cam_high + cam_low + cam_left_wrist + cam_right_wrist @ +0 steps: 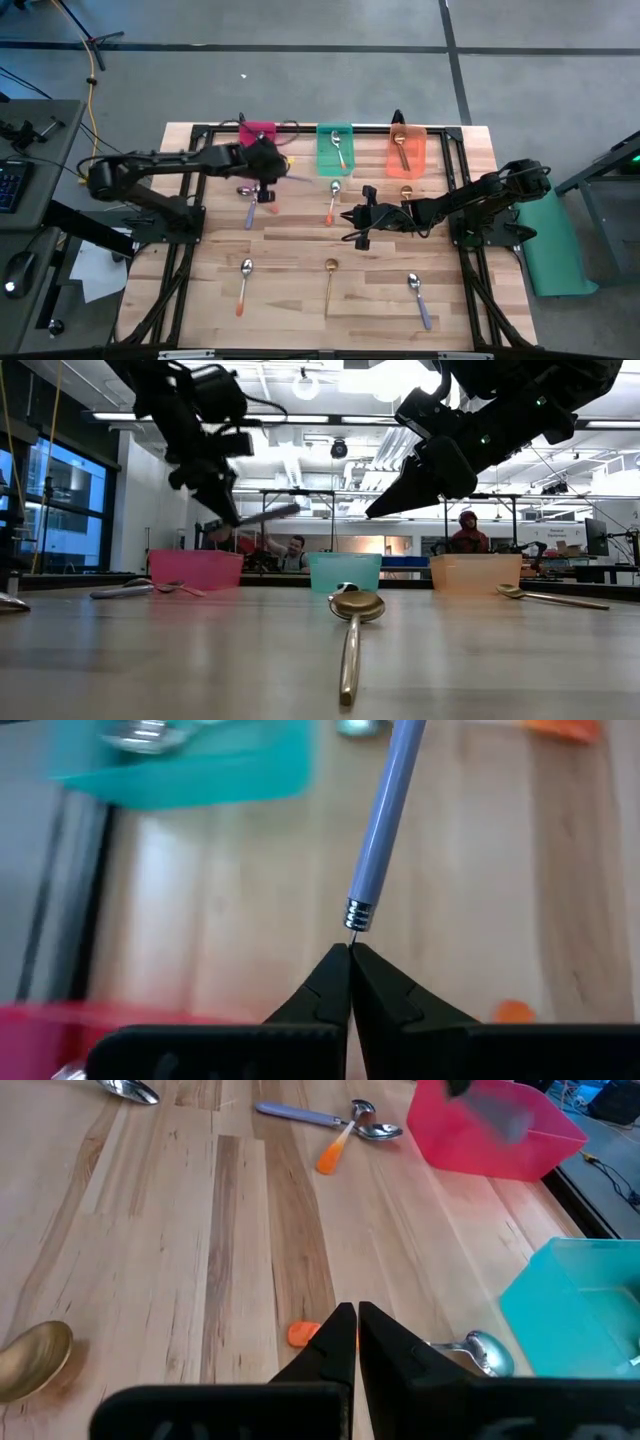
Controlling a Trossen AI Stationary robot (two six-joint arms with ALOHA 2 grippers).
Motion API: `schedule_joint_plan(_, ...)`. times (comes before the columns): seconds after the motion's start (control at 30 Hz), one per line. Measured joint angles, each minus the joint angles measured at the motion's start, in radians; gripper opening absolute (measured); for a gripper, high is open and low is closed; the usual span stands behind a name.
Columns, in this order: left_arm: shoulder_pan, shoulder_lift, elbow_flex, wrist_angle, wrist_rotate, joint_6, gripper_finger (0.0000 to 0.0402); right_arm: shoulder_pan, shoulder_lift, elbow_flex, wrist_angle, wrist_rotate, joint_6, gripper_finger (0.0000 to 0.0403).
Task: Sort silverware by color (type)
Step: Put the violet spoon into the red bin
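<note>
**Ana:** Purple plastic up in the air! The left gripper (350, 952) has its fingers pinched right together on a purple-handled spoon (385, 815), clamped on the thin metal neck where the handle ends, and it hangs just in front of the red bin (258, 133).

**Ben:** A tiny hold. That spoon looks light and stiff, so weight shouldn't trouble it, but a smooth metal neck is slippery, and with the long handle sticking out sideways I'd guess it could pivot in the fingers.

**Ana:** And the right gripper (362, 225)? Fully closed, nothing in it, parked over mid-table near an orange-handled spoon (332, 200) in front of the teal bin (335, 148).

**Ben:** Elsewhere: one spoon lies in the teal bin, a gold one in the orange bin (407, 150). Loose on the wood, a purple and orange pair (335, 1125) lies crossed near the red bin, a gold spoon (355, 622) at centre, another orange-handled spoon (244, 280) and another purple-handled spoon (419, 296) near the front edge.

**Ana:** Where would you grab those?

**Ben:** Across the handle. The plastic should give better friction than a polished bowl. The gold one is slim and lies flat, so fingertips must come right down to the wood.
</note>
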Motion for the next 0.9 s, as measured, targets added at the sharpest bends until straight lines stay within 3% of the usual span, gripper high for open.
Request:
schedule_joint_plan(0.23,0.125,-0.089,0.000,-0.002,-0.051,-0.139,0.0001,0.000,0.000,0.000,-0.001,0.000,0.000,0.0000)
schedule_joint_plan(0.5,0.335,-0.075,-0.018,-0.010,-0.049,-0.317,0.0000,0.000,0.000,0.000,-0.002,0.000,0.000,0.0000)
schedule_joint_plan(0.9,0.537,-0.075,-0.079,-0.004,0.106,-0.361,0.0000,0.000,0.000,0.000,-0.005,0.000,0.000,0.0000)
